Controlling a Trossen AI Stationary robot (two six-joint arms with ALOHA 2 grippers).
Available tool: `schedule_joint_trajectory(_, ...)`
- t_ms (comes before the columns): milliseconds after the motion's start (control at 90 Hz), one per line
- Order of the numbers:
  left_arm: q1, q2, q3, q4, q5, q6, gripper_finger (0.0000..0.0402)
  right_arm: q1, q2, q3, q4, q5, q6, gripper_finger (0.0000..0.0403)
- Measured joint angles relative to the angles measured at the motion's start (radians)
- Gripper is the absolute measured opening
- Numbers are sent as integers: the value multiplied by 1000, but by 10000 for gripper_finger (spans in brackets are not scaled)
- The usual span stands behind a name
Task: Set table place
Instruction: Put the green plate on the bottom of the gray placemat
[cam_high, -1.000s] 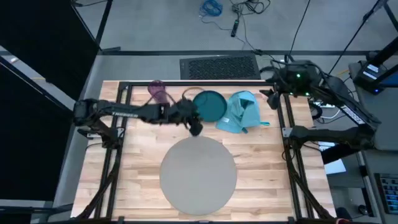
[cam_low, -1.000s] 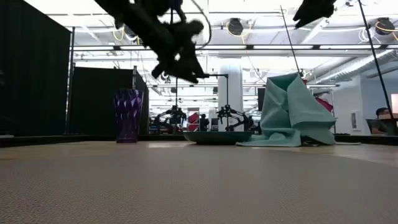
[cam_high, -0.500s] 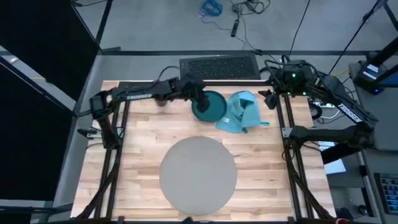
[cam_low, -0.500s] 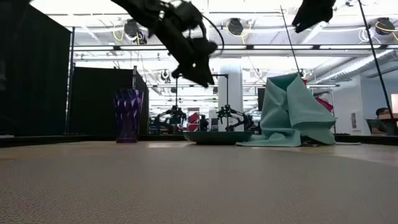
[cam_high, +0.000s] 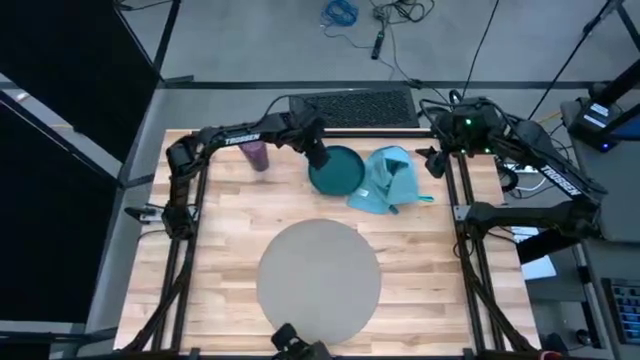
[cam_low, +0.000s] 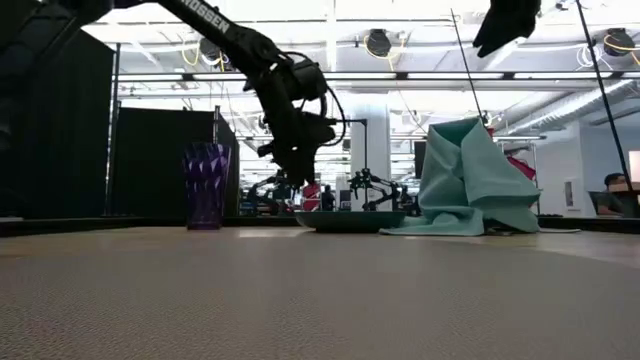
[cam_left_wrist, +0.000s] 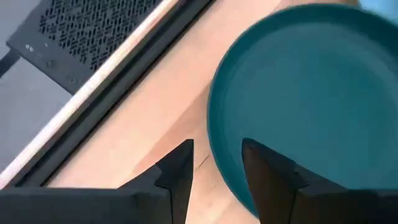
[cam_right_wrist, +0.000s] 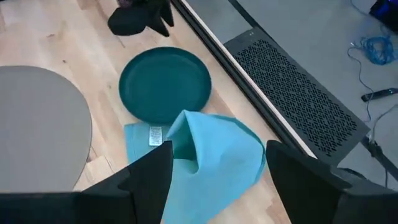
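left gripper (cam_left_wrist: 216, 163): fingers spread, straddling the near rim of the teal plate (cam_high: 336, 170), nothing clamped
right gripper (cam_right_wrist: 214, 163): fingers apart, raised at table's back-right corner
napkin (cam_high: 385, 180): touching plate
cup (cam_high: 254, 153): back-left
mat (cam_high: 319, 282): centre front

Non-task stuff only:
- black perforated panel (cam_high: 352, 106) lying on the grey floor, top centre of the high view, just past the table's far edge
- blue cable coil (cam_high: 340, 13) and dark loose cables (cam_high: 392, 12) sitting along the top edge there
- small black stick-like item (cam_high: 379, 46) lying just below them
- black curtain (cam_low: 55, 120) hanging at far left of the low view
- person (cam_low: 614, 194) sitting at far right, background
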Motion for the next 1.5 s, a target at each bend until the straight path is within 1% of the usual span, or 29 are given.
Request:
schedule_joint_trajectory(67, 0, 2, 0, -12, 30, -4, 123, 0, 0, 0, -1, -3, 0, 242)
schedule_joint_trajectory(144, -4, 22, 1, -8, 35, -5, 123, 0, 0, 0, -8, -3, -1, 242)
schedule_joint_trajectory(233, -3, 59, -1, -46, 35, -7, 123, 1, 0, 0, -10, -4, 0, 242)
schedule_joint_trajectory(378, -6, 112, -2, -32, 55, -15, 123, 1, 0, 0, -31, -4, 10, 242)
schedule_joint_trajectory(656, -14, 142, -1, -22, 50, -6, 123, 1, -1, 0, -52, -4, 15, 242)
schedule_joint_trajectory(800, -14, 143, -1, -15, 105, 8, 121, 1, -1, 0, -51, -4, 16, 242)
schedule_joint_trajectory(878, -18, 143, -1, -17, 111, 38, 101, 1, -1, 0, -51, -4, 20, 242)
schedule_joint_trajectory(922, -20, 143, -1, -17, 112, 47, 76, 1, -1, 0, -51, -4, 20, 242)
schedule_joint_trajectory(978, -20, 141, -1, -14, 119, 49, 32, 1, -1, 0, -51, -4, 22, 242)
schedule_joint_trajectory(1022, -20, 139, -1, -13, 124, 51, 15, 1, -1, 0, -51, -4, 23, 242)
schedule_joint_trajectory(1100, -20, 137, -1, 2, 125, 50, 6, 1, -1, 0, -51, -4, 28, 242)
schedule_joint_trajectory(1211, -23, 137, 9, -1, 128, 49, 2, 1, -1, 0, -61, -3, 41, 242)
schedule_joint_trajectory(1367, -24, 97, 57, -9, 173, 58, 0, 1, -1, 0, -84, 2, 41, 242)
schedule_joint_trajectory(1444, -25, 63, 99, -73, 175, 74, 0, 1, -1, 0, -86, 1, 33, 242)
schedule_joint_trajectory(1500, -26, 36, 136, -118, 199, 84, 0, 1, -1, 0, -87, 3, 28, 242)
